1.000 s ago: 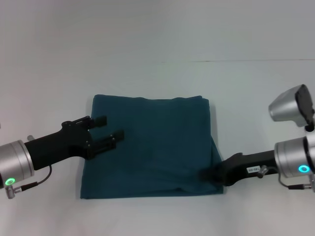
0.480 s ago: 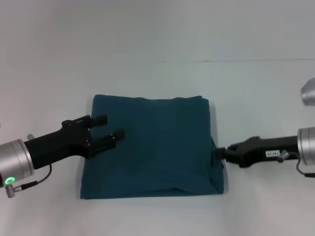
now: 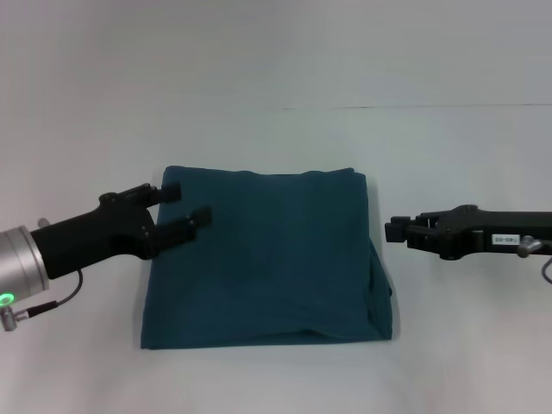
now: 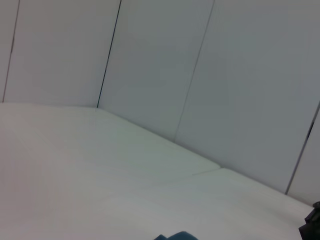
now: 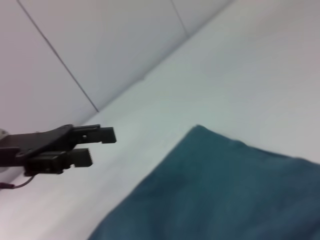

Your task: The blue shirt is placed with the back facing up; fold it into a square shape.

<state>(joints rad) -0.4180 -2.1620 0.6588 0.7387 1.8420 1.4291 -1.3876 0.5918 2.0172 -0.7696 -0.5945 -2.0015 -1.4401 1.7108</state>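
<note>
One blue shirt [image 3: 263, 259] lies on the white bench [image 3: 276, 78], folded into a near-square block with its plain side up. No lettering and no sleeves are visible. One fold ridge runs along the shirt's right edge, and a second layer shows along its near edge.

Two claws are in view. The left claw [image 3: 187, 207] hovers over the shirt's far-left corner with its two fingers [image 3: 197, 219] spread apart and nothing between them. The right claw [image 3: 393, 230] sits just beside the shirt's right edge, apart from the fabric and holding nothing. Its fingers lie edge-on in the head view, so it cannot be told whether they are apart or together.

Both arms are cut off at the edges of the head view. The left wrist view shows only a small sliver of the shirt [image 4: 172, 236] at its edge, plus the bench and one panelled wall [image 4: 200, 75]; a dark part at the corner is too cropped to identify. The right wrist view shows one corner of the shirt [image 5: 225, 190] and, beyond it, the left claw [image 5: 102, 145] with fingers apart.
</note>
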